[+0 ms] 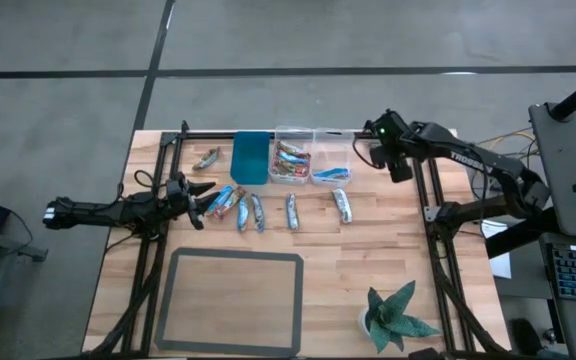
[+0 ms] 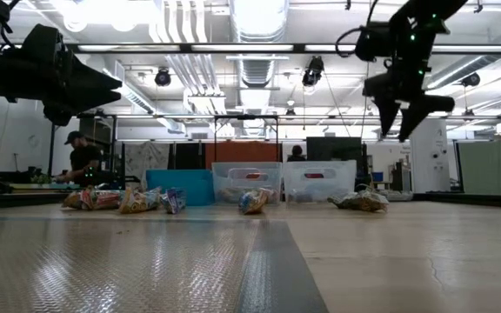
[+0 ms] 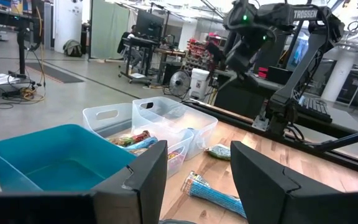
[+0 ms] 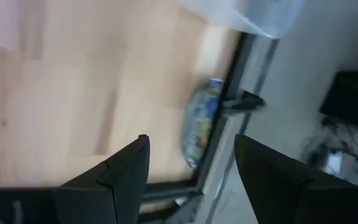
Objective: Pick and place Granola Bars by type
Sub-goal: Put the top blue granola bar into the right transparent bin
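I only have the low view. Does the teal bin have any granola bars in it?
Observer: No. The left wrist view looks into the teal bin and it holds nothing.
Operator: What's in the two clear bins?
Observer: From above, the middle clear bin holds reddish-brown bars, and the right clear bin holds blue bars.
Operator: Is the left pincer carrying anything?
Observer: No. The left pincer is open with nothing between its fingers. From above, it sits beside the loose bars on the table.
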`<move>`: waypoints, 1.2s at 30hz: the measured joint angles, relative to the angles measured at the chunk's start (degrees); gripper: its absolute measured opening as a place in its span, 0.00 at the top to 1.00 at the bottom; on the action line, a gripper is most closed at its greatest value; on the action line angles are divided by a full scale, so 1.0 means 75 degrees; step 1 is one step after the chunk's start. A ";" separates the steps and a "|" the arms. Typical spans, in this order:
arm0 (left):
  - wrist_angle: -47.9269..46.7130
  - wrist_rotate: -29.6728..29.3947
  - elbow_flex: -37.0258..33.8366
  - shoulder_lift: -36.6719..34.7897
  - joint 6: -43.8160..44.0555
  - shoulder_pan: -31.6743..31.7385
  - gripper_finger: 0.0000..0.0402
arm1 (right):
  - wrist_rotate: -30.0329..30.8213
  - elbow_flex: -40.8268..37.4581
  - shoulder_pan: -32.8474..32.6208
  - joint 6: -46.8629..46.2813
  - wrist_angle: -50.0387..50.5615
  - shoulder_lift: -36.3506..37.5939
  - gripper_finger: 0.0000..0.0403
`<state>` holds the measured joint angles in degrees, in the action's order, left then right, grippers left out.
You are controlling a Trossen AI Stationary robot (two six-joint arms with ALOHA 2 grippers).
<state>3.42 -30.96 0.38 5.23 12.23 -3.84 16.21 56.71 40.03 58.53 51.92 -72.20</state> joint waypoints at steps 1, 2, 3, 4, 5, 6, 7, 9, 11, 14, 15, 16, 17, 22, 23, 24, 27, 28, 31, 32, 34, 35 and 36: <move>0.0000 0.0000 0.0000 0.0000 0.0000 0.0000 0.61 | -0.0035 -0.0148 0.0054 0.0082 -0.0085 0.0000 0.44; 0.0000 0.0000 0.0000 0.0000 0.0000 0.0000 0.61 | -0.0064 -0.0306 0.0108 0.0183 -0.0217 -0.0003 0.44; 0.0000 0.0000 0.0000 0.0000 0.0000 0.0000 0.61 | -0.0060 -0.0447 0.0178 0.0253 -0.0393 -0.0003 0.44; 0.0000 0.0000 0.0000 0.0001 0.0000 0.0000 0.61 | -0.0059 -0.0573 0.0244 0.0260 -0.0611 -0.0003 0.44; 0.0000 0.0000 0.0000 0.0000 0.0000 0.0000 0.61 | -0.0059 -0.0685 0.0300 0.0251 -0.0794 -0.0003 0.44; 0.0000 0.0000 0.0000 0.0000 0.0000 0.0000 0.61 | -0.0096 -0.0779 0.0348 0.0233 -0.0892 -0.0003 0.44; 0.0000 0.0000 0.0000 0.0000 0.0000 0.0000 0.61 | -0.0161 -0.0851 0.0385 0.0214 -0.0933 -0.0003 0.44; 0.0000 0.0000 0.0000 0.0002 0.0000 0.0000 0.61 | -0.0182 -0.0950 0.0420 0.0048 -0.1007 -0.0003 0.43; 0.0000 0.0000 0.0000 0.0000 0.0000 0.0000 0.61 | -0.0193 -0.1032 0.0443 -0.0181 -0.1008 -0.0003 0.40; 0.0000 0.0000 0.0000 0.0000 -0.0003 0.0000 0.61 | -0.0160 -0.1216 0.0442 -0.0209 -0.1161 -0.0003 0.34; 0.0000 0.0000 0.0000 0.0002 -0.0001 0.0000 0.61 | -0.0061 -0.1298 0.0440 -0.0205 -0.1339 -0.0003 0.32; 0.0000 0.0000 0.0000 0.0003 0.0000 0.0000 0.61 | 0.0159 -0.1401 0.0435 -0.0194 -0.1573 -0.0003 0.30; 0.0000 0.0000 0.0000 0.0002 -0.0003 0.0000 0.61 | 0.0422 -0.1510 0.0435 -0.0179 -0.1805 -0.0003 0.29; 0.0000 0.0000 0.0000 0.0000 -0.0003 0.0000 0.61 | 0.0982 -0.1898 0.0441 -0.0120 -0.2730 -0.0003 0.23; 0.0000 0.0003 0.0000 0.0000 -0.0003 0.0000 0.61 | 0.0981 -0.1970 0.0436 -0.0044 -0.2895 -0.0003 0.22; 0.0000 0.0000 0.0000 0.0000 -0.0003 0.0000 0.61 | 0.0973 -0.2050 0.0432 0.0037 -0.3049 -0.0003 0.22; 0.0000 0.0000 0.0000 0.0001 -0.0003 0.0000 0.61 | 0.0983 -0.2348 0.0443 0.0296 -0.3625 -0.0003 0.23; 0.0000 0.0000 0.0000 0.0000 -0.0003 0.0000 0.61 | 0.0987 -0.2459 0.0449 0.0384 -0.3803 -0.0003 0.23; 0.0000 0.0000 0.0000 0.0000 -0.0003 0.0000 0.61 | 0.0981 -0.2735 0.0464 0.0426 -0.4239 -0.0016 0.24; 0.0000 0.0000 0.0000 0.0001 -0.0003 0.0000 0.61 | 0.0982 -0.2802 0.0464 0.0397 -0.4314 -0.0043 0.25; 0.0000 0.0000 0.0000 0.0001 -0.0003 0.0000 0.61 | 0.1020 -0.2970 0.0475 0.0358 -0.4534 -0.0135 0.26; 0.0000 0.0001 0.0000 0.0000 -0.0003 0.0000 0.61 | 0.1062 -0.3055 0.0475 0.0372 -0.4732 -0.0199 0.26; 0.0000 0.0000 0.0000 0.0001 -0.0003 0.0000 0.61 | 0.1113 -0.3138 0.0486 0.0424 -0.4985 -0.0268 0.26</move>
<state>3.42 -30.96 0.38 5.25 12.21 -3.84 24.56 33.18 43.67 61.71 14.53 -74.22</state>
